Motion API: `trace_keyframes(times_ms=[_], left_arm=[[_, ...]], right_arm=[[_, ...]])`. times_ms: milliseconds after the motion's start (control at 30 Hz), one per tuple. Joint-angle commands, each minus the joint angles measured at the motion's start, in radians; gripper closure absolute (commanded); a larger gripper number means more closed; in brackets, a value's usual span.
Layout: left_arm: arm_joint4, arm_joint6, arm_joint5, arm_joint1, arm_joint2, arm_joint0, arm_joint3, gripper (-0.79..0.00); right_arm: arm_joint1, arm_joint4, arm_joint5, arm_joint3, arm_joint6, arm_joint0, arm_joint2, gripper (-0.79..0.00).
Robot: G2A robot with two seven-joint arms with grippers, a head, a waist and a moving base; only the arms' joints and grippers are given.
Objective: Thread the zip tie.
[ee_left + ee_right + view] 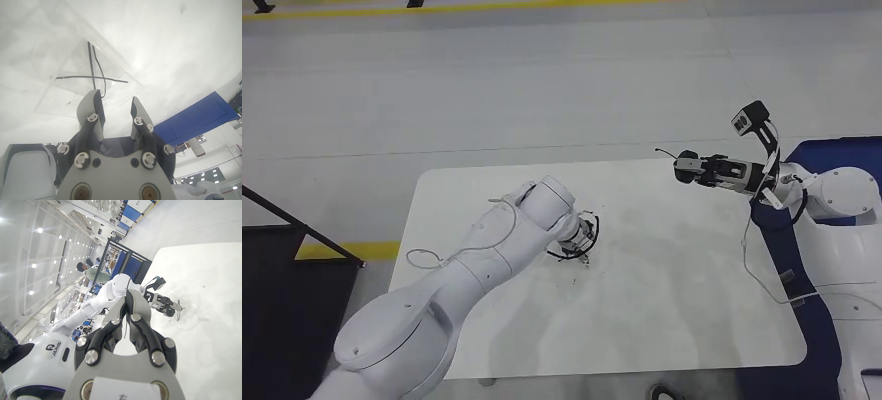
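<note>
— Where do we stand, biggest thing first?
— We see the white round-cornered table (672, 300) across the middle of the top view; at its centre lies a clear flat plastic plate (64, 94), with loose black zip ties (79, 76) crossed on it.
— And the claws?
— The left gripper (115, 94) hangs just over that plate, jaws well apart, holding nothing; one fingertip sits over a loose tie, though we cannot tell if it touches. The right gripper (129, 293), by the table's upper right edge in the top view, is clamped tight on a thin black zip tie (129, 283); its ends stick out past the fingers both ways.
— Which step, then?
— We judge the tie picked up and the threading not yet begun; which end bears the head we cannot make out.
— Next?
— We reckon the open claw must take one end, so the tail lines up squarely with the head's slot; both are small, so the aim wants care.
</note>
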Motion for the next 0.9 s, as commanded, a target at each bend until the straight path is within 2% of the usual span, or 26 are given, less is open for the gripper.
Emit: trace_keyframes(times_ms=[0, 200, 367, 467, 567, 633, 767, 833, 867], left_arm=[[0.001, 0.006, 0.000, -0.010, 0.004, -0.002, 0.019, -0.268], [0.001, 0.019, 0.000, -0.036, 0.012, -0.003, 0.072, -0.280], [-0.003, -0.043, -0.009, -0.043, 0.000, -0.019, 0.041, -0.274], [0.017, -0.049, -0.012, -0.034, -0.014, -0.029, 0.008, -0.265], [0.027, -0.045, -0.009, -0.019, -0.040, -0.031, -0.033, -0.289], [0.030, -0.028, -0.001, -0.004, -0.066, -0.026, -0.058, -0.265], [0.023, 0.005, 0.000, 0.027, -0.104, -0.002, -0.070, -0.262], [0.020, 0.017, 0.000, 0.042, -0.104, 0.012, -0.063, -0.292], [0.017, 0.019, 0.000, 0.048, -0.098, 0.018, -0.065, -0.268]], right_arm=[[0.000, 0.000, 0.000, 0.000, 0.000, 0.000, 0.000, 0.000], [0.000, 0.000, 0.000, 0.000, 0.000, 0.000, 0.000, 0.000], [0.000, 0.000, 0.000, 0.000, 0.000, 0.000, 0.000, 0.000], [0.000, 0.000, 0.000, 0.000, 0.000, 0.000, 0.000, 0.000], [0.000, 0.000, 0.000, 0.000, 0.000, 0.000, 0.000, 0.000], [0.000, 0.000, 0.000, 0.000, 0.000, 0.000, 0.000, 0.000], [0.000, 0.000, 0.000, 0.000, 0.000, 0.000, 0.000, 0.000], [0.000, 0.000, 0.000, 0.000, 0.000, 0.000, 0.000, 0.000], [0.000, 0.000, 0.000, 0.000, 0.000, 0.000, 0.000, 0.000]])
